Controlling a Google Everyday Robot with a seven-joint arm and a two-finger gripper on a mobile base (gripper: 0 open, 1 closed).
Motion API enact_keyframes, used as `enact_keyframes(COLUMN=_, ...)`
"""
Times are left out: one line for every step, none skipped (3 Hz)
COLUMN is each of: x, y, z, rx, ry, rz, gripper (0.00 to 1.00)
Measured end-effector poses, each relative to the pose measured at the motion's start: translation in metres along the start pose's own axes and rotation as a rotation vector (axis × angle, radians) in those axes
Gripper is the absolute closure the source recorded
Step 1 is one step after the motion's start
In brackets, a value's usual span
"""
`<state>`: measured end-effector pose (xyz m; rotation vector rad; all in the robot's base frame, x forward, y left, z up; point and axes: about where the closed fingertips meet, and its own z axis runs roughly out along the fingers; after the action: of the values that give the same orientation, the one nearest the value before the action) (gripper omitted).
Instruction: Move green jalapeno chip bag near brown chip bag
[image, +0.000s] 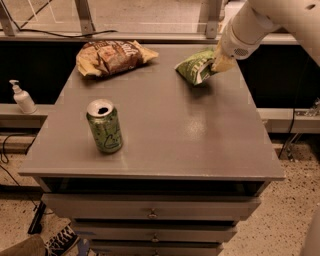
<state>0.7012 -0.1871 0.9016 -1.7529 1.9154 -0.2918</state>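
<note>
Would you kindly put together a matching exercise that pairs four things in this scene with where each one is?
Things:
1. green jalapeno chip bag
2. brown chip bag
3. green soda can
4. white pump bottle

Places:
A. standing upright near the front left of the table
B. on the ledge left of the table
C. held in the gripper at the table's far right
D. lying at the table's far left

Pairs: 1-C, 2-D, 3-A, 4-B.
</note>
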Motion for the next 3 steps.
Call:
enact_keyframes(x=0.003, y=-0.031, z=0.029, rx=0.021, ry=-0.007, rz=0.024, gripper=1.00)
enact_keyframes(x=-0.022, y=-0.054, z=0.050, rx=0.025, ry=-0.051, rz=0.020, gripper=1.00)
enact_keyframes(x=-0.057, y=-0.065, z=0.065, rx=0.002, ry=-0.120, rz=0.018, gripper=1.00)
